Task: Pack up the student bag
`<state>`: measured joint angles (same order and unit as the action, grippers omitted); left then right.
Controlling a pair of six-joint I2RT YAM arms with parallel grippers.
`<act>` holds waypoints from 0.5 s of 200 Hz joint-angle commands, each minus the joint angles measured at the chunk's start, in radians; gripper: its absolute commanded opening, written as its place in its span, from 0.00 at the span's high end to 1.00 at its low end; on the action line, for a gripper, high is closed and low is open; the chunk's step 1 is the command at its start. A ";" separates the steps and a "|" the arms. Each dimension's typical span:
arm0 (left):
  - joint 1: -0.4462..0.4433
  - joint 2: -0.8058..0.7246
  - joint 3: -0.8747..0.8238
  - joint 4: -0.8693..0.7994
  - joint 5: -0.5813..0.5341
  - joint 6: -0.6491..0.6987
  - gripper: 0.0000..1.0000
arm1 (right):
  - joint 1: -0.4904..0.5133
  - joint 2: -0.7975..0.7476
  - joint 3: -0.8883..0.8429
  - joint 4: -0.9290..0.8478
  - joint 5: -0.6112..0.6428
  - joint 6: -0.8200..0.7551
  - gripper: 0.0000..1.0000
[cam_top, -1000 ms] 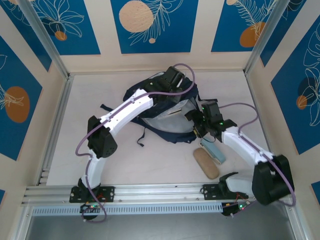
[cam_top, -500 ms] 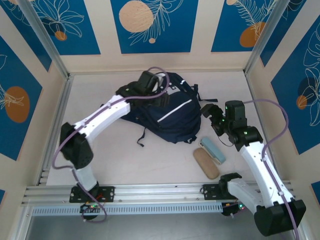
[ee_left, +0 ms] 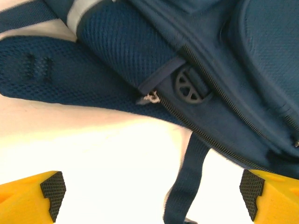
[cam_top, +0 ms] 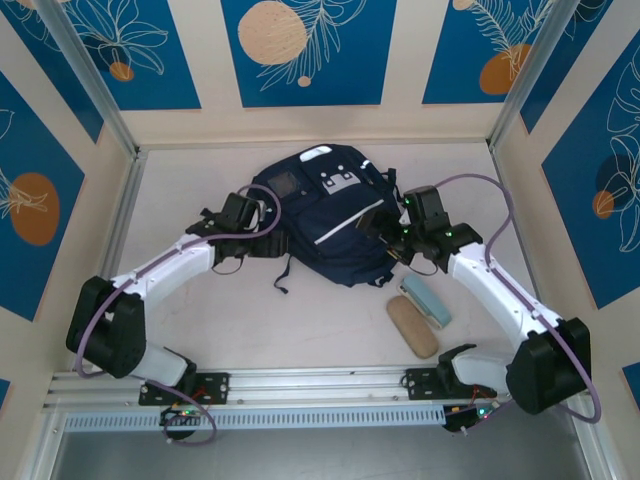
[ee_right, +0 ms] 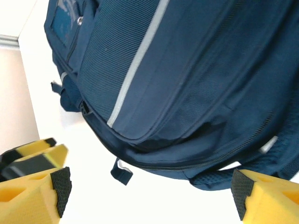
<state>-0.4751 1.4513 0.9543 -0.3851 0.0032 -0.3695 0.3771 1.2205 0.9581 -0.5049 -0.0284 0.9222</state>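
Note:
The student bag (cam_top: pixel 325 215), navy with a white stripe and white patches, lies closed and flat at the table's middle back. My left gripper (cam_top: pixel 258 238) sits at its left edge, open and holding nothing. In the left wrist view the yellow fingers (ee_left: pixel 51 189) stand wide apart over bare table, a dark strap (ee_left: pixel 184 182) hanging between them below the bag's zipper (ee_left: pixel 201 135). My right gripper (cam_top: pixel 390 242) is at the bag's right lower edge, open too. In the right wrist view its fingers (ee_right: pixel 240 189) flank the bag's (ee_right: pixel 177 79) rounded bottom without touching it.
A light blue case (cam_top: pixel 426 301) and a tan case (cam_top: pixel 412 327) lie side by side on the table just below the right gripper. Walls close in the table on three sides, and a metal rail (cam_top: pixel 320 385) runs along the near edge.
The left gripper opened, let go of the bag's top and drew back to its left side. The bag, open before, now lies closed. The right gripper swung out, then back to the bag's right edge.

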 commanded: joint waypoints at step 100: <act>0.033 0.229 0.056 0.186 0.084 0.359 0.44 | 0.033 0.070 0.025 0.018 -0.041 -0.045 0.10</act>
<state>-0.4618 1.6394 0.9604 -0.2073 0.0532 -0.0818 0.4076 1.2873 0.9741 -0.4835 -0.0463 0.8959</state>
